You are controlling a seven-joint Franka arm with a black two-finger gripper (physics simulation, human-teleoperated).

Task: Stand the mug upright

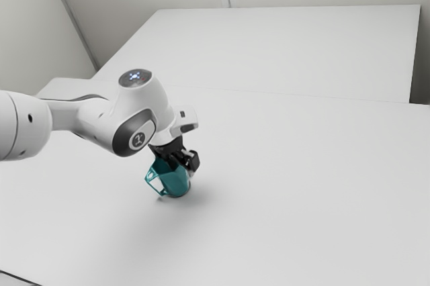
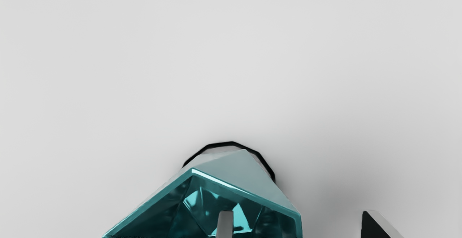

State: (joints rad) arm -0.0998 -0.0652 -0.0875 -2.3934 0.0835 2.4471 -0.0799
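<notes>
The gripper (image 1: pixel 184 162) is at the top of the teal mug (image 1: pixel 176 182) in the exterior view. The mug's base is low, near the table, and its handle points to the exterior view's left; whether it leans slightly I cannot tell. In the wrist view the gripper (image 2: pixel 298 225) is open, its fingers wide apart. One fingertip (image 2: pixel 225 225) overlaps the opening of the mug (image 2: pixel 231 167), and the other is outside past the rim, apart from the wall. A dark edge rings the mug's base.
The white table (image 1: pixel 302 185) surrounds the mug. Behind it is another white surface (image 1: pixel 289 44), with pale walls beyond. The arm reaches in from the exterior view's left, above the table. A dark-edged item (image 1: pixel 19 278) lies at the exterior view's lower left corner.
</notes>
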